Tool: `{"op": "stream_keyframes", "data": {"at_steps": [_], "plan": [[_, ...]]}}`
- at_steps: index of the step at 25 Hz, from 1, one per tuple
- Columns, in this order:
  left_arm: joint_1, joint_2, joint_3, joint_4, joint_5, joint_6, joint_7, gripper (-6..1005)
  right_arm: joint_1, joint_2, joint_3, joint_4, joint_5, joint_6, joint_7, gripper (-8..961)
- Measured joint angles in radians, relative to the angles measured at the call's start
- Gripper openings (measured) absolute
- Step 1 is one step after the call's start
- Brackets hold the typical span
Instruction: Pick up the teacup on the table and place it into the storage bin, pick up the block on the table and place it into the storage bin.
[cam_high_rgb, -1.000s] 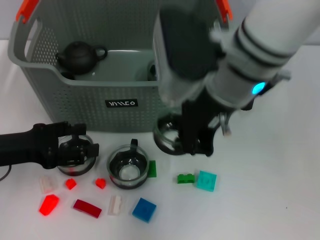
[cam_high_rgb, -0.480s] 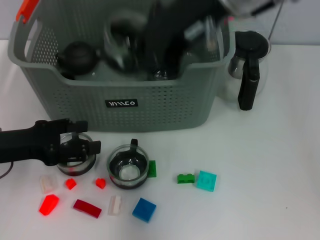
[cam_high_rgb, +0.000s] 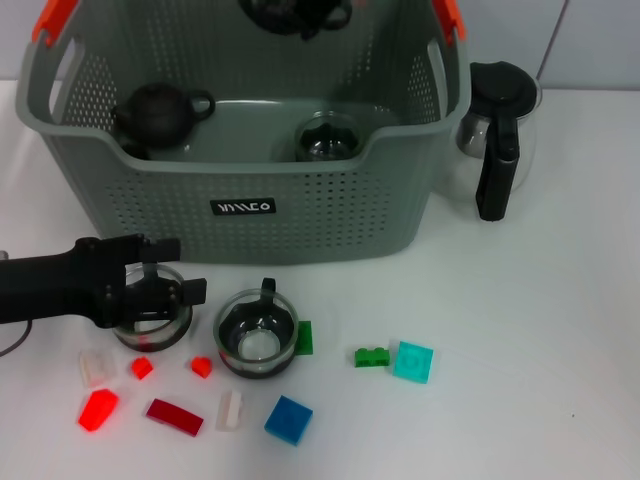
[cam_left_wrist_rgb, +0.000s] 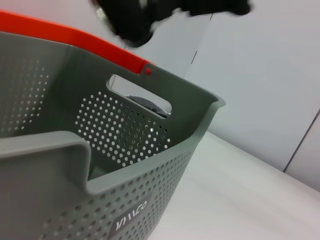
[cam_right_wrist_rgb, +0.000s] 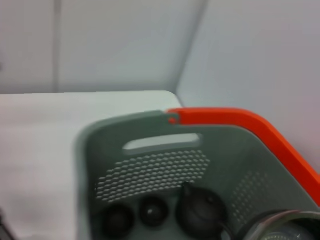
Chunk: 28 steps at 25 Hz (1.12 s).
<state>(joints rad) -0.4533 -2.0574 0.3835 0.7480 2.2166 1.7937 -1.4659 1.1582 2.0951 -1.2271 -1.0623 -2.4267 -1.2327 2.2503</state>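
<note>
The left gripper (cam_high_rgb: 160, 295) hovers open over a glass teacup (cam_high_rgb: 152, 318) near the table's (cam_high_rgb: 540, 330) left edge: light, slippery, fragile, best held at the rim. Right gripper's (cam_high_rgb: 295, 12) jaws unclear.

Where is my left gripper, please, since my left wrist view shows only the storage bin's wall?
Observer: In the head view the left gripper is low at the leftmost glass teacup, on the table in front of the storage bin.
Operator: Thank you. Is anything inside the bin?
Observer: Yes, a black teapot and a glass cup sit on its floor.
Operator: And where is the right gripper?
Observer: The right gripper is high above the bin's far edge, at the top of the head view.
</note>
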Motion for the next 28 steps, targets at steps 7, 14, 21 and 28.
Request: {"op": "stream_keyframes", "data": {"at_steps": [7, 14, 21, 28], "plan": [[-0.001, -0.005, 0.001, -0.001, 0.0, -0.009, -0.001, 844, 0.115, -0.014, 0.009, 0.301, -0.04, 0.165, 0.021, 55], [0.003, -0.012, 0.006, -0.001, 0.0, -0.025, 0.002, 844, 0.137, 0.003, 0.001, 0.433, -0.05, 0.285, 0.027, 56], [-0.002, -0.013, 0.009, -0.014, 0.002, -0.032, 0.002, 844, 0.145, 0.006, -0.011, 0.536, -0.046, 0.353, 0.014, 56], [-0.002, -0.013, 0.009, -0.023, 0.007, -0.034, 0.002, 843, 0.147, 0.009, -0.025, 0.59, -0.045, 0.405, 0.007, 57]]}}
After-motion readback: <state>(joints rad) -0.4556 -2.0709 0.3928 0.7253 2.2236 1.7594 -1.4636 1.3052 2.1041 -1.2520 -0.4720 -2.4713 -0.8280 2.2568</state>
